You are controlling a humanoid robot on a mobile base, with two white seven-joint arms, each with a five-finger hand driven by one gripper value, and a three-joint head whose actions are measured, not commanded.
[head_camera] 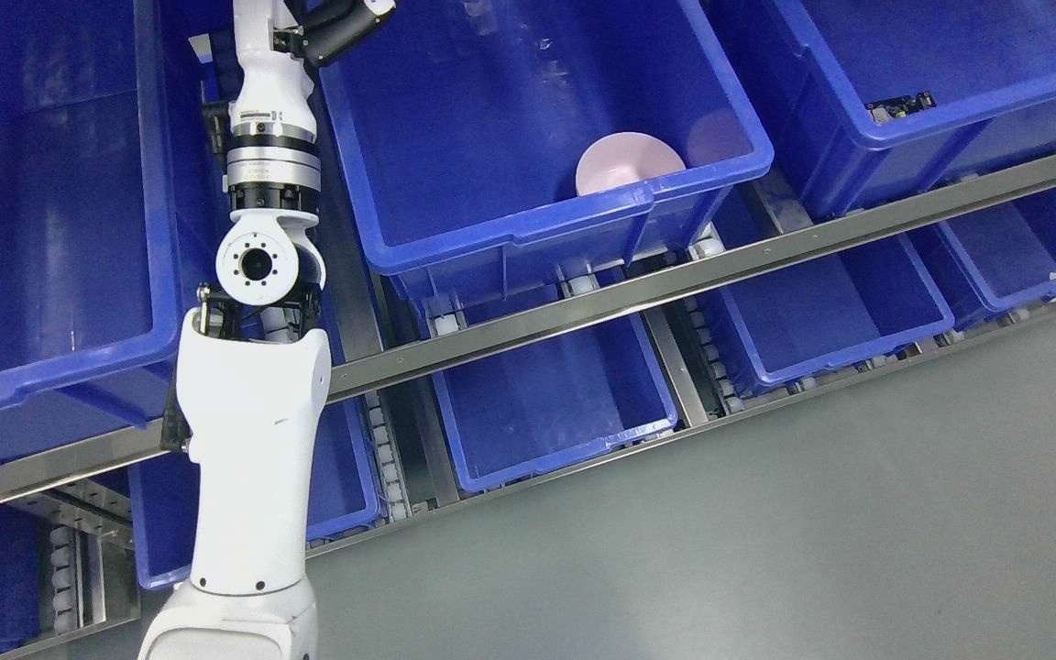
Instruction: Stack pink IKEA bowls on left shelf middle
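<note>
A pink bowl (629,161) lies upside down in the near right corner of the middle blue bin (528,119) on the upper shelf level. My left arm (258,367) rises from the bottom left up to the top edge. Its hand (345,27) sits at the top edge over the bin's left rim, mostly cut off by the frame, well to the left of the bowl. The right arm does not show.
Large blue bins stand at left (42,211) and right (931,64) on the same level; the right one holds a small dark part (899,105). A steel rail (675,284) runs across. Lower bins (546,403) sit beneath. Grey floor (812,513) fills the lower right.
</note>
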